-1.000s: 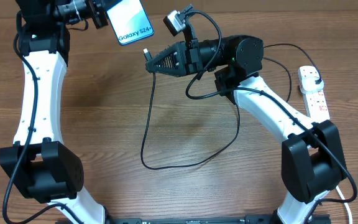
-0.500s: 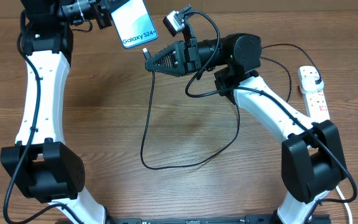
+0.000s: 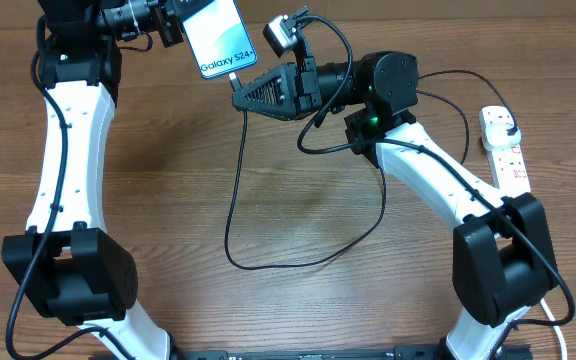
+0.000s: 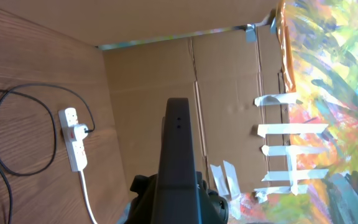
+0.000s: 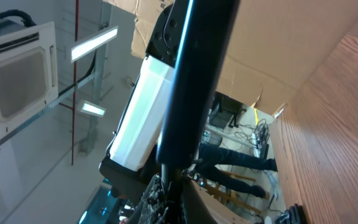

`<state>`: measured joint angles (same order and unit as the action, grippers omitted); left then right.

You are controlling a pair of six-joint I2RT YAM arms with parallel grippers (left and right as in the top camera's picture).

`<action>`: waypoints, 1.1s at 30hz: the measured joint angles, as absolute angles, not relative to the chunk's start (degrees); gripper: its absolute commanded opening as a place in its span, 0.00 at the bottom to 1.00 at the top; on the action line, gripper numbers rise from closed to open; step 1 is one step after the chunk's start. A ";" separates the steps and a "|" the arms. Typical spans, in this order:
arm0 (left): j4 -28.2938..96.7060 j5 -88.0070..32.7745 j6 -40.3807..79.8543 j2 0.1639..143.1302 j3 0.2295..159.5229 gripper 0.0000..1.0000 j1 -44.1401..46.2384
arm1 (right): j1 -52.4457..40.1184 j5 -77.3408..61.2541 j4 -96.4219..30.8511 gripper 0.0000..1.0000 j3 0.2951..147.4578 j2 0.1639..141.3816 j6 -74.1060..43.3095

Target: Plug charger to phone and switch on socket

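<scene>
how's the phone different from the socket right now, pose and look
The phone is held up off the table by the left gripper; the socket lies flat on the table at its right edge. The phone shows a lit pale-blue screen; the socket is white with red marks. Both are slim rectangles, and the black charger runs toward each.

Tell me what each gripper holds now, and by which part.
Left gripper: the phone, by its end away from the charger. Right gripper: the charger, near its connector tip.

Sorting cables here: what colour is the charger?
The charger is black; the overhead view shows it best.
</scene>
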<state>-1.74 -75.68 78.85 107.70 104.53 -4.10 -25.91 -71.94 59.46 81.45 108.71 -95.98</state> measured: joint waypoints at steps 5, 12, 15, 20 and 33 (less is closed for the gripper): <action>-1.74 -75.68 78.87 107.70 104.53 0.04 -4.10 | -25.91 -71.57 59.35 0.04 81.45 108.71 -95.98; -1.74 -75.68 79.33 107.70 104.53 0.04 -4.10 | -25.91 -71.55 59.31 0.04 81.45 108.71 -95.96; -1.69 -75.68 79.40 107.70 104.53 0.04 -4.10 | -25.91 -71.57 59.31 0.04 81.45 108.71 -95.98; -1.43 -75.68 79.72 107.70 104.53 0.04 -4.10 | -25.91 -71.42 59.35 0.04 81.45 108.68 -95.96; -1.34 -75.68 80.84 107.70 104.53 0.04 -4.10 | -25.91 -71.07 59.33 0.04 81.45 108.71 -95.96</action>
